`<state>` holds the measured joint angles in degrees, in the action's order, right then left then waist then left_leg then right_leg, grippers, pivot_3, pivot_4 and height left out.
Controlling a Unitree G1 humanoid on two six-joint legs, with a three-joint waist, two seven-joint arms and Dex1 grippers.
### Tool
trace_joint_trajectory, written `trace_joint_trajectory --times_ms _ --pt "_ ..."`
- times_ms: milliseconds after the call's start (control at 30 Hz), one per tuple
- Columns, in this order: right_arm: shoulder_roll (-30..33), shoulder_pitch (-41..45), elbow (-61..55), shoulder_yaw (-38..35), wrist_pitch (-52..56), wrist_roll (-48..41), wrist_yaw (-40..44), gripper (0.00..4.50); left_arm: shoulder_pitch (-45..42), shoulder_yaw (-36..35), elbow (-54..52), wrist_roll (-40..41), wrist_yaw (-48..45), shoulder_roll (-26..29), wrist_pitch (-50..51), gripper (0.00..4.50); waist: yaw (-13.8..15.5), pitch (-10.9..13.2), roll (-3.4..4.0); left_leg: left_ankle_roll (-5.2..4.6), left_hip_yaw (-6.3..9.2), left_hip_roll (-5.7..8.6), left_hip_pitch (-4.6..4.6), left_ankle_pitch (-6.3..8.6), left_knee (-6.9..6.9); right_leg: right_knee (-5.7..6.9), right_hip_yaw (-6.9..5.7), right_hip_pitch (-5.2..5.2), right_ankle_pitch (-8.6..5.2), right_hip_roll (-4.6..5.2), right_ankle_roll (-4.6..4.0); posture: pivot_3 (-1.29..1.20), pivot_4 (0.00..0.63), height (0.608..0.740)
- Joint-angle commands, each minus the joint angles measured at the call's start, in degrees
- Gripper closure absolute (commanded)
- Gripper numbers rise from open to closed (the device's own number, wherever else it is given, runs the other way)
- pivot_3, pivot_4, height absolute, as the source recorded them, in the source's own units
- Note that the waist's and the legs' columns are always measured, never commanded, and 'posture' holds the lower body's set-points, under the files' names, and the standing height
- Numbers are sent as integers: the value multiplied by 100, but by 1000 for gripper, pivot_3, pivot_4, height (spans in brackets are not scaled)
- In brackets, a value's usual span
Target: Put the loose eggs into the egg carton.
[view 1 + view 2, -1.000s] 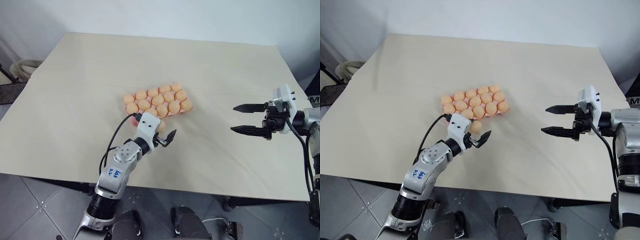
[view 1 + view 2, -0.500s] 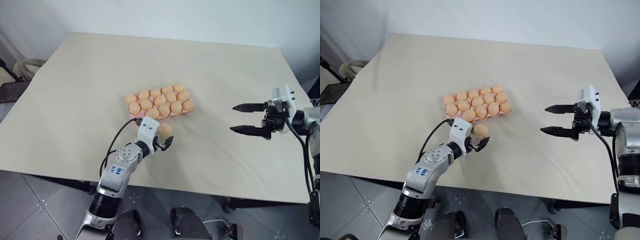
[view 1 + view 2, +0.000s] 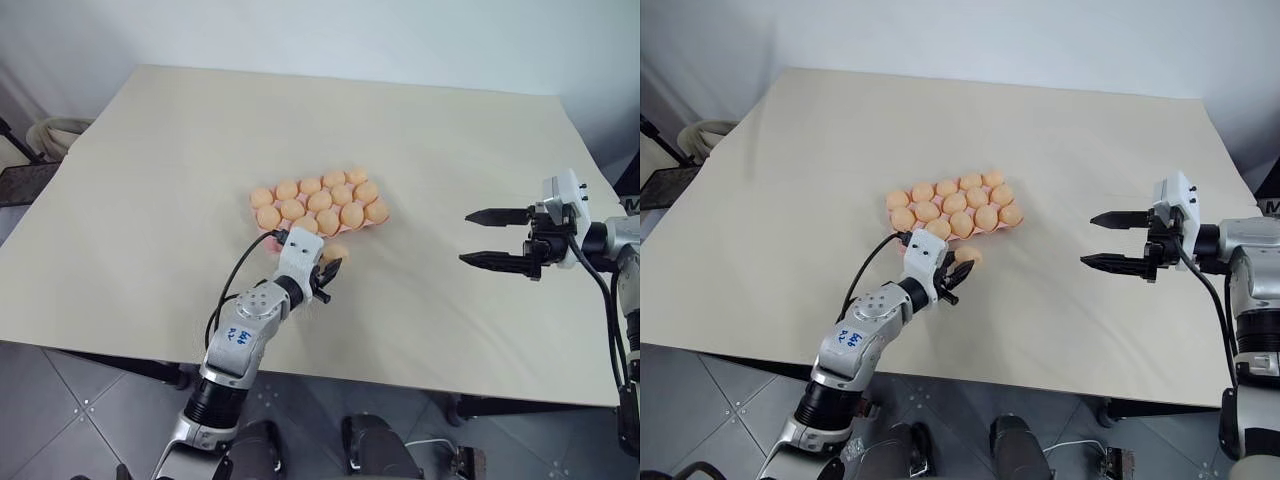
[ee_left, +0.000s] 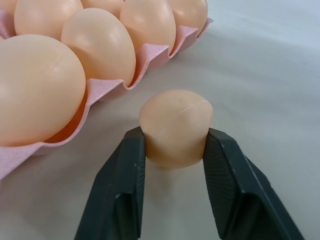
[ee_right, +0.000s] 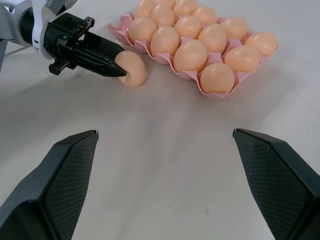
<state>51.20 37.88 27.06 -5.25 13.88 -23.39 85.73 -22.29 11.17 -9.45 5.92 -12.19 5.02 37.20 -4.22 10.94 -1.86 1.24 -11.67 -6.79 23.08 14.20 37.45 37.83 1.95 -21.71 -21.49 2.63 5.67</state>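
One loose egg [image 3: 334, 254] lies on the table [image 3: 150, 180] just beside the near edge of the egg carton [image 3: 318, 204], and from the head views the left end effector [image 3: 328, 271] sits right at it. The carton looks nearly full of eggs; which cup is free I cannot tell from here. The right end effector [image 3: 478, 237] hangs well apart to the right, spread wide and empty.

In the left wrist view the two black fingers [image 4: 120, 185] press the egg's sides, clamped low on it near the table.

The right wrist view shows the same pinch from the side, egg resting on the table.

Risk, as I judge it: the egg is smooth and rounded, so it may squirt out on lifting, or knock a neighbouring egg while being lowered into a tight cup
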Motion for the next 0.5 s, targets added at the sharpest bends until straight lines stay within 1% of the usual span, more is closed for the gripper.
trace_joint_trajectory --times_ms 33,100,200,267,367,433,500 --pt "86 -8 -205 -176 13 -69 -12 0 -8 35 -281 -10 -101 37 -95 3294 -2 0 0 0 0 0 0 0 0 0 0 0 0 0 0 0 150 740" --pt "89 -15 -211 -180 20 -74 -20 0 -1 -6 -478 78 -177 86 3 3294 -5 0 0 0 0 0 0 0 0 0 0 0 0 0 0 0 150 740" --pt "109 -27 -226 -193 30 -82 -17 0 22 -261 -1112 336 -335 261 340 3294 -8 0 0 0 0 0 0 0 -1 0 0 0 0 -1 0 0 150 740" --pt "119 -20 -217 -197 28 -78 -13 0 125 -489 -1595 614 -523 460 696 3294 -11 0 1 0 0 -1 0 0 -5 -1 -1 0 0 -1 0 0 150 740" --pt "122 -8 -192 -193 20 -70 -2 0 301 -850 -2150 913 -798 892 972 3294 -33 0 1 3 0 -2 -2 -1 -11 -1 -1 0 0 -5 0 0 150 740" --pt "113 21 -145 -177 4 -52 6 0 346 -1171 -2261 1017 -888 1188 1040 3294 -33 2 2 4 0 -2 -3 -2 -11 0 -1 0 0 -5 0 0 150 740" --pt "93 59 -98 -154 -11 -34 13 0 287 -1541 -2084 1022 -823 1418 1078 3294 -33 2 2 4 0 -2 -3 -2 -7 -1 -1 0 0 -4 0 0 150 740"
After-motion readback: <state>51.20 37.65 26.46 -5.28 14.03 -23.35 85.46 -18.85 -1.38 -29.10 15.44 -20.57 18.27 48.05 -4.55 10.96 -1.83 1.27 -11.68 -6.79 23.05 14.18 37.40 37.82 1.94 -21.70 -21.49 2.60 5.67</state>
